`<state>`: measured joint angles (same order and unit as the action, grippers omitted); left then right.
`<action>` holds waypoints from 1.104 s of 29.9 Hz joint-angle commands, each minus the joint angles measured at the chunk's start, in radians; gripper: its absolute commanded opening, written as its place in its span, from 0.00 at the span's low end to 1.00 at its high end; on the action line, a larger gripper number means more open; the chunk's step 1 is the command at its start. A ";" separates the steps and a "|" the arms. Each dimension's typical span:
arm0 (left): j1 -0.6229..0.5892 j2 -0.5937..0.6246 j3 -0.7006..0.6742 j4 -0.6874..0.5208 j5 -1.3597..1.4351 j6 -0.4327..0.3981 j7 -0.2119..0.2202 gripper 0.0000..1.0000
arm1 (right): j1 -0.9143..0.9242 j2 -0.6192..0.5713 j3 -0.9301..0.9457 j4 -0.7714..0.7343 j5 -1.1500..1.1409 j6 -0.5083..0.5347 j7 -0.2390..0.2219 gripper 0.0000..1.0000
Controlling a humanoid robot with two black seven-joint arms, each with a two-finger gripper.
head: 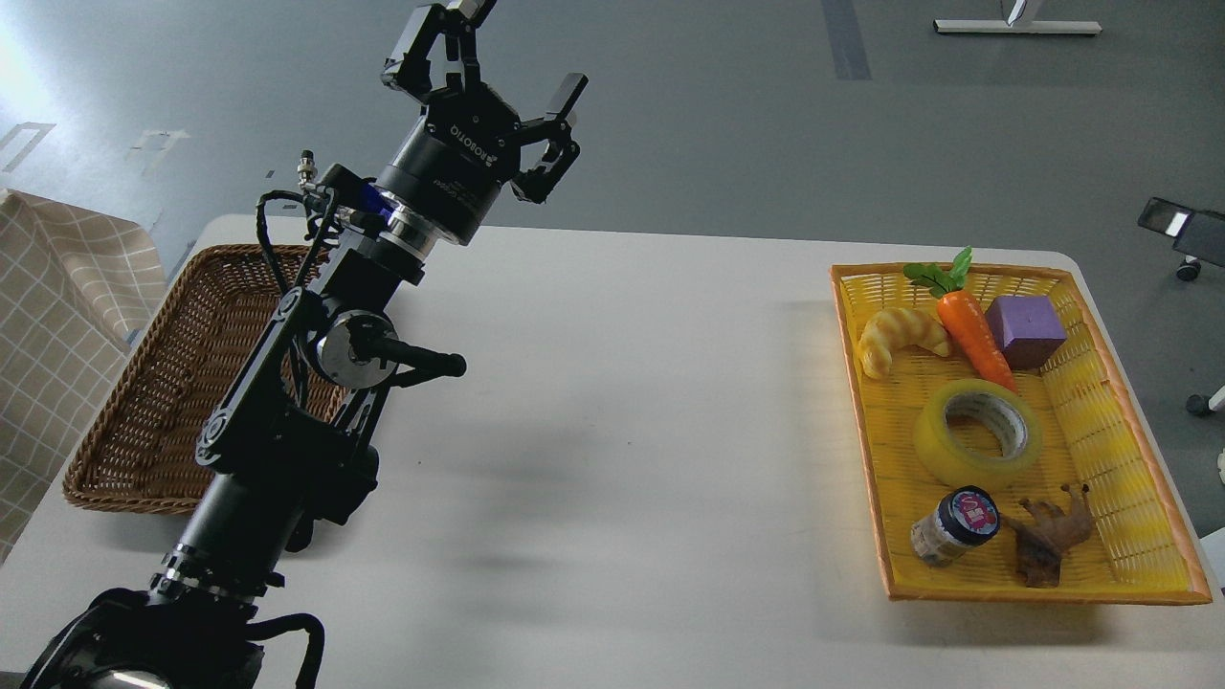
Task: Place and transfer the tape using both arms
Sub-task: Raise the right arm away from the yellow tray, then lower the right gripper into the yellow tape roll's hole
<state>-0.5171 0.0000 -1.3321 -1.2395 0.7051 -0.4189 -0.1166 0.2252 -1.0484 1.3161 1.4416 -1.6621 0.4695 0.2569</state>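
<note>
A white bench (622,431) is seen from the head view, carrying two baskets. At its right side a yellow tray basket with an orange rim (1148,517) is placed. Inside it, the tape (976,433) is found lying flat near the middle, its grey-white core facing up. Behind the tape, a toy carrot (974,337) with green leaves is laid lengthwise, its tip touching or just beside the roll. A croissant (900,337) is located to the left of the carrot, and a purple cube (1024,330) to the right of it. In front of the tape, a small jar with a dark lid (955,527) is lying tilted on its side, and a brown figure (1048,536) is placed just beside it on the right; its kind cannot be determined.

At the left side of the bench a brown wicker basket (144,421) is positioned, partly hidden by the arm. A checked cloth (57,316) is noted beyond the left edge.

The left arm is raised from the lower left, well apart from the tape. Its end effector (498,72) is held high above the far edge of the bench, with the fingers spread apart and nothing between them.

The right arm is outside the frame except for the fingertips of its end effector at the right edge.
</note>
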 commanded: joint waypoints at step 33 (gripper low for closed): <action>0.022 0.005 -0.001 -0.020 -0.001 0.000 0.002 0.98 | -0.135 0.263 -0.021 -0.128 -0.238 -0.002 -0.005 1.00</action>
<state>-0.4960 0.0056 -1.3331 -1.2589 0.7041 -0.4196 -0.1154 0.0845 -0.8045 1.2934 1.3396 -1.9003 0.4679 0.2530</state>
